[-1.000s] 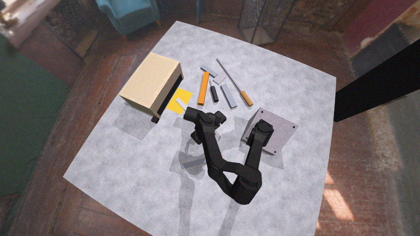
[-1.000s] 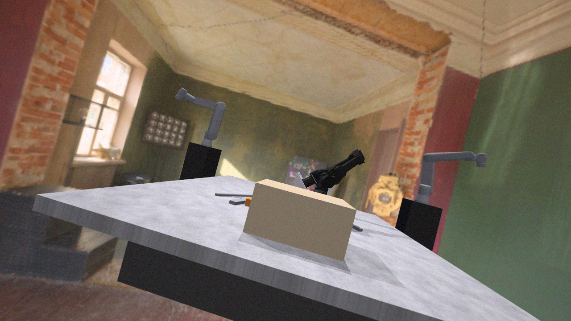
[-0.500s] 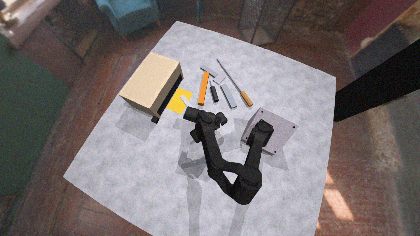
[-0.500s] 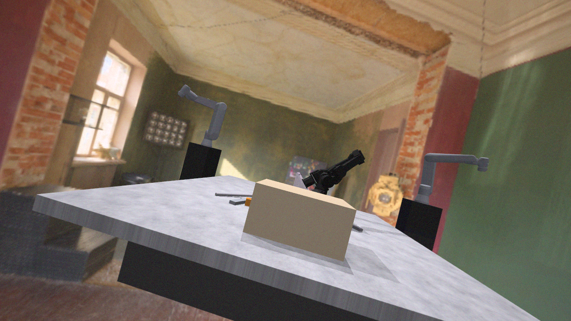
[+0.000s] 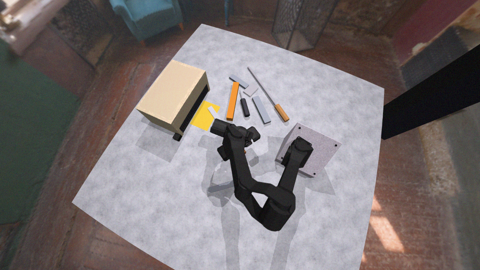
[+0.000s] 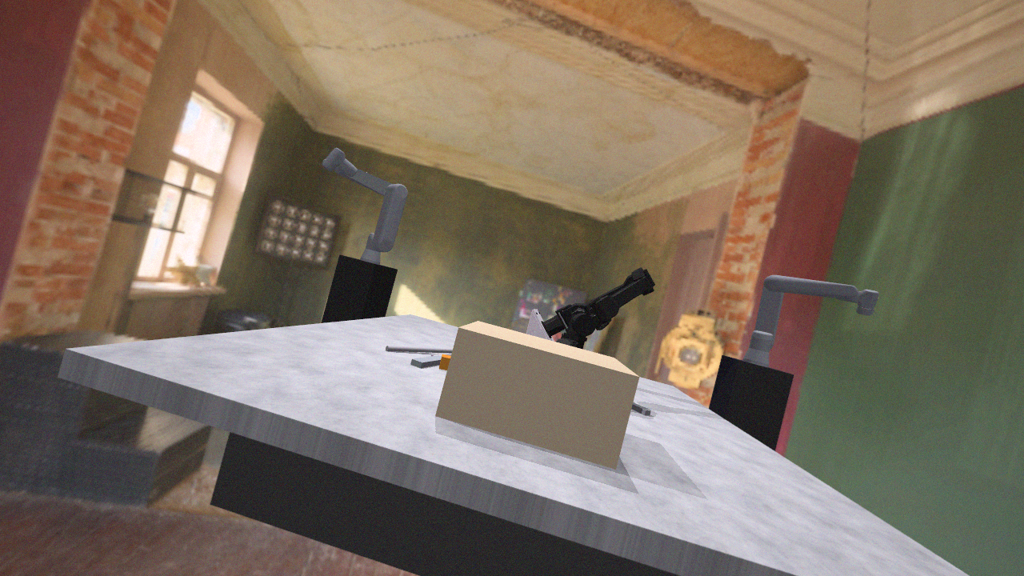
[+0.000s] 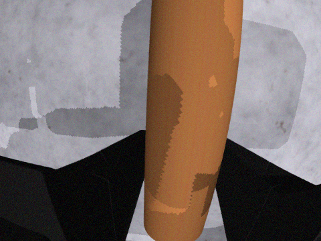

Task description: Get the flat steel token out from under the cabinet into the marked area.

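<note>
My gripper (image 5: 216, 126) (image 6: 557, 326) (image 7: 181, 142) is shut on the round orange-brown handle of a tool (image 7: 192, 71), held above the table. It hangs at the near edge of the yellow marked area (image 5: 201, 119) in front of the beige cabinet (image 5: 171, 92) (image 6: 537, 390). A small flat grey piece (image 6: 535, 323) shows just past the gripper, over the yellow area and lower than the cabinet's top. I cannot tell whether it is the tool's end or the steel token. The dark vent slots (image 5: 194, 106) show nothing clearly.
Right of the marked area lie an orange bar (image 5: 232, 101), a black-handled tool (image 5: 245, 106), two grey bars (image 5: 261, 109) (image 5: 238, 80), a pale square (image 5: 250, 90) and a long rod with a brown handle (image 5: 281, 112). The arm's base plate (image 5: 322, 152) stands at the right.
</note>
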